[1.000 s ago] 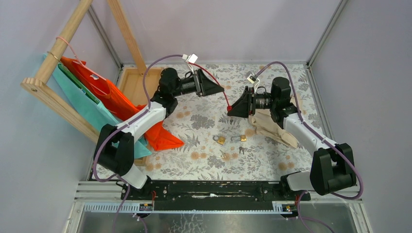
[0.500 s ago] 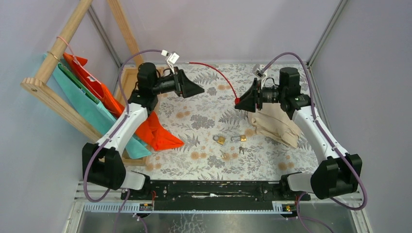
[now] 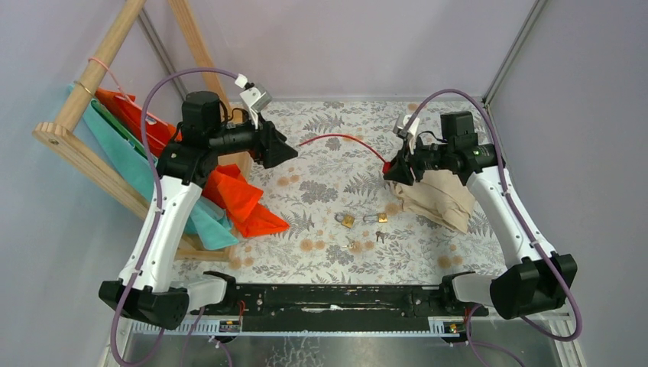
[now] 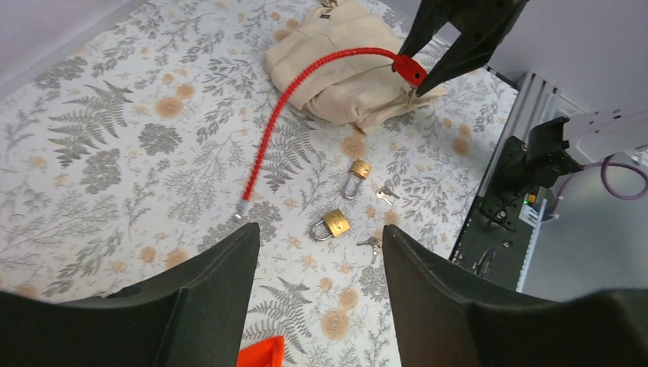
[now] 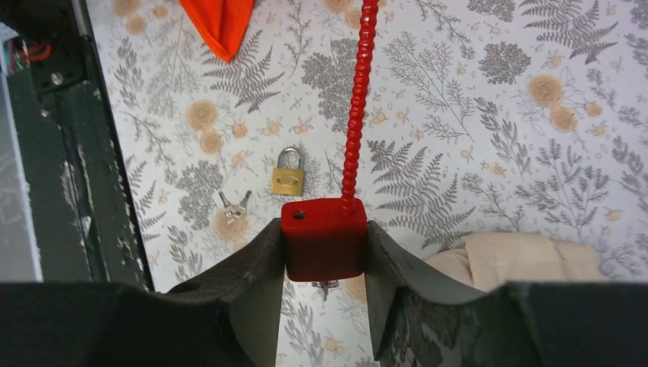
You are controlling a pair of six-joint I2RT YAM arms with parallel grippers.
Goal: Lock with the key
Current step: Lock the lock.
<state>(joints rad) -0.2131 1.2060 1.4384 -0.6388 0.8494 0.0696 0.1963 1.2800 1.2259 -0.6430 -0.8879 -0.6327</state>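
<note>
My right gripper is shut on the red padlock body and holds it above the table. Its long red cable runs left from the body, and its free end hangs loose with nothing holding it. A small metal piece, seemingly a key, pokes out under the body. My left gripper is open and empty, left of the cable's free end. The lock body also shows in the left wrist view.
Two brass padlocks and loose keys lie mid-table. A beige cloth lies under the right arm. An orange cloth and a wooden rack with teal fabric are at the left.
My left arm has swung back to the left, away from the cable. The cable's free end has dropped lower. My right gripper has shifted slightly right with the lock body.
</note>
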